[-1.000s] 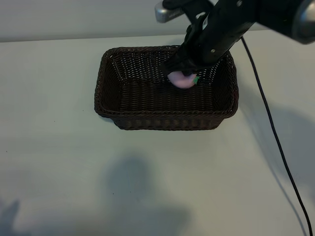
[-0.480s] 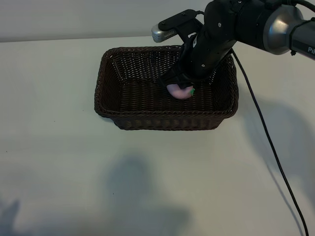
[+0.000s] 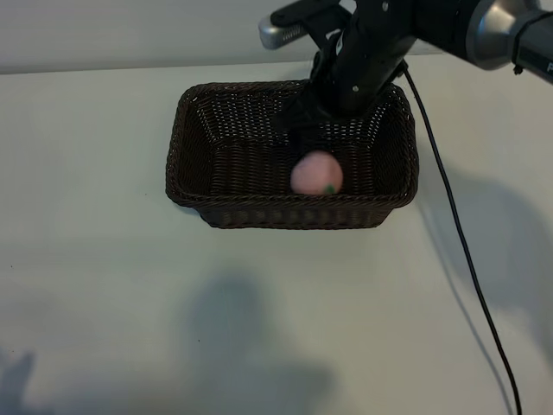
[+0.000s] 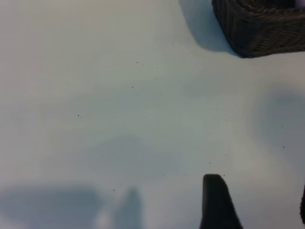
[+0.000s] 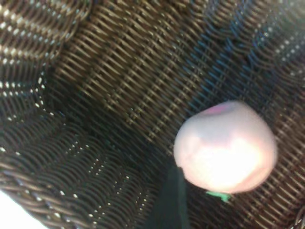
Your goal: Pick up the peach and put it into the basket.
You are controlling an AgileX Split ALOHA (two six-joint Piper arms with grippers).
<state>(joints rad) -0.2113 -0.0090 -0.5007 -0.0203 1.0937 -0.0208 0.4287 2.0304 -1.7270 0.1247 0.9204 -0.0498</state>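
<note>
The pale pink peach point(image 3: 316, 173) lies inside the dark brown wicker basket point(image 3: 175, 164), close to its front wall, with its green leaf mark facing forward. My right gripper point(image 3: 304, 124) hovers above the basket's back right part, open, and the peach is below it and free. The right wrist view shows the peach point(image 5: 225, 145) resting on the woven floor beside one dark finger point(image 5: 174, 202). Away over bare table, my left gripper point(image 4: 259, 202) is open and empty, with a basket corner point(image 4: 257, 28) far off.
A black cable point(image 3: 458, 233) runs from the right arm across the table to the right of the basket. Pale table surface point(image 3: 130, 294) stretches to the left and front of the basket, crossed by soft arm shadows.
The right gripper opened and let go of the peach, which dropped to the basket floor near the front wall. The gripper sank slightly. The left arm stayed still.
</note>
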